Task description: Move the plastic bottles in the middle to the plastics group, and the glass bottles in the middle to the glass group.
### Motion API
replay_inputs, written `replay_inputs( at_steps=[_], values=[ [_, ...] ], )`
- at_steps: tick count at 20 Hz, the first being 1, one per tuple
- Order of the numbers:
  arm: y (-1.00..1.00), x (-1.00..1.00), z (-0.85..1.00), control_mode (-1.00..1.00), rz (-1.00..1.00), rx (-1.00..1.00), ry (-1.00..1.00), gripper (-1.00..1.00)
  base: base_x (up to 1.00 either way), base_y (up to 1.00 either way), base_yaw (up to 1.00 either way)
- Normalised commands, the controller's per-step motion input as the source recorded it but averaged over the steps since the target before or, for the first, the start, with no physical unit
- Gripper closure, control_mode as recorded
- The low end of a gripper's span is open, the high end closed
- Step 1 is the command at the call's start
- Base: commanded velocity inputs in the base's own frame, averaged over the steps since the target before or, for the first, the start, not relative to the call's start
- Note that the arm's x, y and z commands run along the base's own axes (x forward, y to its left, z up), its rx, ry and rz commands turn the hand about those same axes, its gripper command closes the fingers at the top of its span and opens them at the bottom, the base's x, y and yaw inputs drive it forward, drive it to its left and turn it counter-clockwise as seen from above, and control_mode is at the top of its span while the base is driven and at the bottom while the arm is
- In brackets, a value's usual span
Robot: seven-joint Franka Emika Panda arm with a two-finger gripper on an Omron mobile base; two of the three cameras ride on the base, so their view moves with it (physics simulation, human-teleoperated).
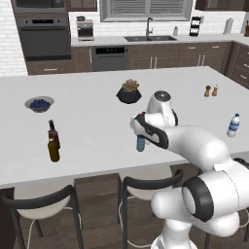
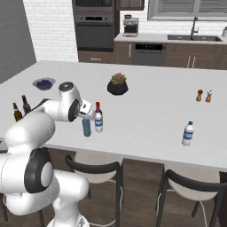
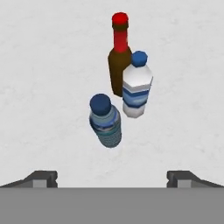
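Note:
Three bottles stand close together in the middle of the white island. The teal-blue bottle [image 3: 105, 122] [image 1: 140, 143] [image 2: 86, 127] is nearest the hand. Beside it is the white bottle with a blue label and blue cap [image 3: 137, 85] [image 2: 99, 121], and behind that the amber glass bottle with a red cap [image 3: 119, 52] [image 2: 97, 107]. My gripper [image 3: 112, 178] [image 1: 139, 131] [image 2: 88, 115] hangs open just above the teal bottle, holding nothing. The plastics group's water bottle [image 1: 234, 125] [image 2: 188, 133] stands at the right. The two brown dark-topped bottles [image 1: 53, 141] [image 2: 21, 107] stand at the left.
A potted succulent [image 1: 129, 91] [image 2: 118, 84] sits behind the middle bottles. A bowl of blueberries [image 1: 39, 103] [image 2: 44, 83] lies far left, and two tiny shakers [image 1: 210, 91] [image 2: 204, 95] stand far right. Dark stools [image 1: 146, 187] line the island's near edge.

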Motion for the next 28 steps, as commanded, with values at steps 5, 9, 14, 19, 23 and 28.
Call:
replay_inputs(
  at_steps=[5, 9, 14, 19, 23, 28],
  values=[
    [0.0, 0.16, -0.14, -1.0, 0.0, 0.0, 0.0, -1.0, 0.0, 0.0, 0.0],
    [0.0, 0.11, -0.18, -1.0, 0.0, 0.0, 0.0, -1.0, 0.0, 0.0, 0.0],
    [0.0, 0.07, -0.1, -1.0, 0.0, 0.0, 0.0, -1.0, 0.0, 0.0, 0.0],
    [0.0, 0.23, -0.11, -1.0, 0.01, 0.0, 0.0, -1.0, 0.0, 0.0, 0.0],
    [0.0, 0.26, -0.13, -1.0, 0.02, 0.0, 0.0, -1.0, 0.0, 0.0, 0.0],
    [0.0, 0.14, -0.2, -1.0, 0.01, 0.0, 0.0, -1.0, 0.0, 0.0, 0.0]
  ],
)
